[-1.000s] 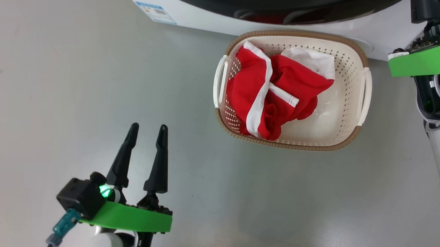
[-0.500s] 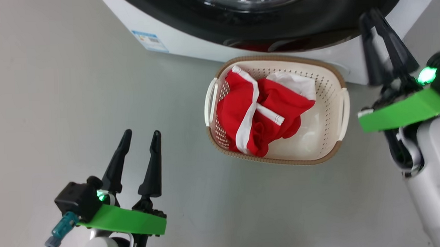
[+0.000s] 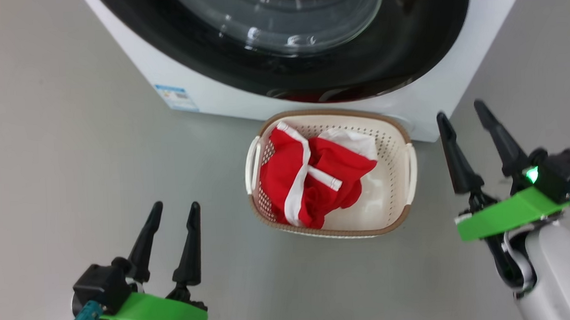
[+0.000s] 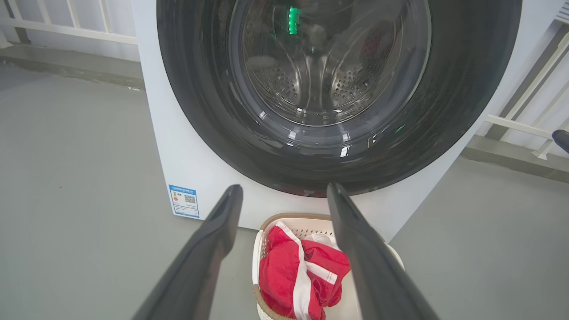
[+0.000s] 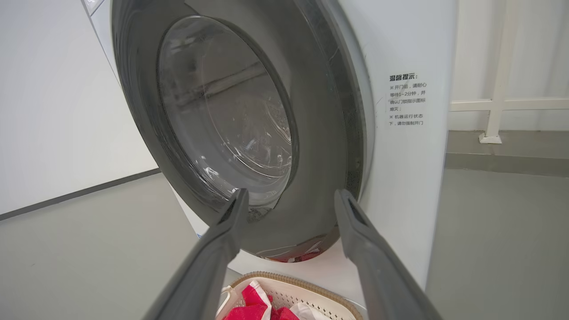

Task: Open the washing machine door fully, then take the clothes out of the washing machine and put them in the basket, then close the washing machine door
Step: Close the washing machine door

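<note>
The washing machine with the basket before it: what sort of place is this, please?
Probably a laundry corner, perhaps a test room: a white front-loading washing machine stands on a bare grey floor, a basket of red clothes sits before it, and a white railing runs behind.

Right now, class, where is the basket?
In the head view, the basket stands on the floor at centre, close in front of the washing machine, with the clothes inside it.
</note>
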### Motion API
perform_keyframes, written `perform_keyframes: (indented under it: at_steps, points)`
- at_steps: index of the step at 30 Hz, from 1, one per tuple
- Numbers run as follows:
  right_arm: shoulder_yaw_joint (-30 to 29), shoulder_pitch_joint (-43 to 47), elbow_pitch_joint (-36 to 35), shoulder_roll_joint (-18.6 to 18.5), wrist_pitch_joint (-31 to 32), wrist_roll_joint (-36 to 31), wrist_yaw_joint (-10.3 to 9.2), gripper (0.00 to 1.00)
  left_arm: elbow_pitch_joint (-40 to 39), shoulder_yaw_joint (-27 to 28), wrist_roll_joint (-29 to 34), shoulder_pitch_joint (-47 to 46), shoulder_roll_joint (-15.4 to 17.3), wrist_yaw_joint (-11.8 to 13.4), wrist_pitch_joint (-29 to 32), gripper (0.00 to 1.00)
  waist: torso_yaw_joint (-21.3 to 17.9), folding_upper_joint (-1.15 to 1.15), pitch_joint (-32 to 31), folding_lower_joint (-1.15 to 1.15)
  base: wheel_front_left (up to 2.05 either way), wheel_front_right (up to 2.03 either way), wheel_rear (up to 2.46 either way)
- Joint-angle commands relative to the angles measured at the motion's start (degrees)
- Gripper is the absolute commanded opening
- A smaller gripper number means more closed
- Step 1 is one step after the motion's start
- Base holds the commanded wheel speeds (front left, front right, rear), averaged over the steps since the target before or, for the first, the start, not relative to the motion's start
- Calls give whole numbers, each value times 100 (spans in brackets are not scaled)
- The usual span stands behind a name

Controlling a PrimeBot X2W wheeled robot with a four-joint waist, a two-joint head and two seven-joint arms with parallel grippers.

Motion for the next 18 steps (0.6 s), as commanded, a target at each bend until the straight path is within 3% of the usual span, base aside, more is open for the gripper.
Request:
perform_keyframes:
  at_steps: [1,18]
  points:
    - [55,237,-177,72,-31,10,-6,100,-96,202,42,103,189,-30,-70,100,-243,0,-281,0,0,0,0]
    - [-330,1415,-315,222,-31,10,-6,100,-188,65,-159,440,609,-30,-70,100,-840,0,-845,0,0,0,0]
